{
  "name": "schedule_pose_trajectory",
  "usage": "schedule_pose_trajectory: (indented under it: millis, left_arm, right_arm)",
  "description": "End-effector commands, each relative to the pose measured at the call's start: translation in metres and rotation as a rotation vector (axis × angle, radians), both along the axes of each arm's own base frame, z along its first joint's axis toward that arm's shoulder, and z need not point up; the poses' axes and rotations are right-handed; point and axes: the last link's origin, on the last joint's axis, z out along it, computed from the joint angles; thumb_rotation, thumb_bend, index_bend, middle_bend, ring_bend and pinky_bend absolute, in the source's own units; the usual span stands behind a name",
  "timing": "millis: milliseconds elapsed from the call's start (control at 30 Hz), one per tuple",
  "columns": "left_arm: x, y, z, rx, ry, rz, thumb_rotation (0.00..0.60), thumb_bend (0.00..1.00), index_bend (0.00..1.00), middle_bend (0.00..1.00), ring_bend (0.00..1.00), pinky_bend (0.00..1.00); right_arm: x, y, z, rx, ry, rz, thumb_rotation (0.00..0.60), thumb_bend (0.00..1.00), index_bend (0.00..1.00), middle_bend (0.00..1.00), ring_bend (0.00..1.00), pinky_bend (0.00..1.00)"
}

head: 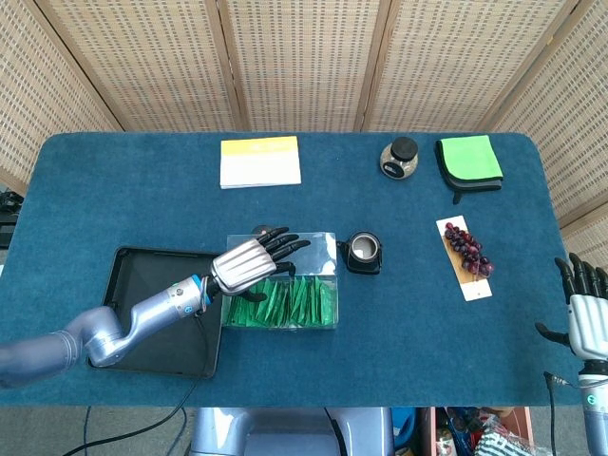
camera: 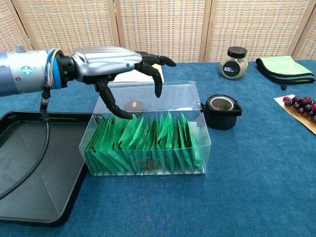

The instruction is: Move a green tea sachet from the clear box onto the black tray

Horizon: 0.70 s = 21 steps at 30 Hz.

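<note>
The clear box (head: 328,245) (camera: 201,132) stands mid-table with its lid tipped back, packed with a row of upright green tea sachets (head: 294,302) (camera: 148,145). My left hand (head: 249,266) (camera: 111,62) hovers over the box's left half with fingers spread and pointing right; the thumb tip reaches the sachet tops and holds nothing. The black tray (head: 152,337) (camera: 29,173) lies left of the box. My right hand (head: 587,318) is held open near the table's right front corner, seen only in the head view.
A black cup (head: 363,252) (camera: 222,111) stands right of the box. At the back are a yellow-white notepad (head: 259,161), a dark-lidded jar (head: 399,159) (camera: 234,62) and a green cloth (head: 468,159) (camera: 284,66). Grapes on a card (head: 466,253) lie at right.
</note>
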Motion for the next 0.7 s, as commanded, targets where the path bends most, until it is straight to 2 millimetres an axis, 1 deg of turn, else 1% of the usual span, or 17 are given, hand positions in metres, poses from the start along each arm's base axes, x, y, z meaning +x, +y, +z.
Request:
schedule_pose_trajectory:
  millis: [33, 300, 700]
  left_arm:
    - [0.002, -0.001, -0.007, -0.005, 0.013, -0.004, 0.600, 0.24, 0.38, 0.00, 0.00, 0.00]
    - [0.008, -0.001, -0.025, -0.007, 0.031, -0.010, 0.600, 0.26, 0.40, 0.00, 0.00, 0.00]
    - [0.004, 0.001, -0.036, -0.008, 0.070, 0.003, 0.600, 0.28, 0.41, 0.00, 0.00, 0.00]
  right_arm:
    - [-0.001, 0.000, 0.000, 0.000, -0.001, -0.002, 0.600, 0.00, 0.00, 0.00, 0.00, 0.00]
    - [-0.002, 0.000, 0.002, -0.006, -0.005, -0.007, 0.600, 0.00, 0.00, 0.00, 0.00, 0.00]
    - [-0.005, -0.001, 0.002, -0.004, -0.009, -0.015, 0.600, 0.00, 0.00, 0.00, 0.00, 0.00]
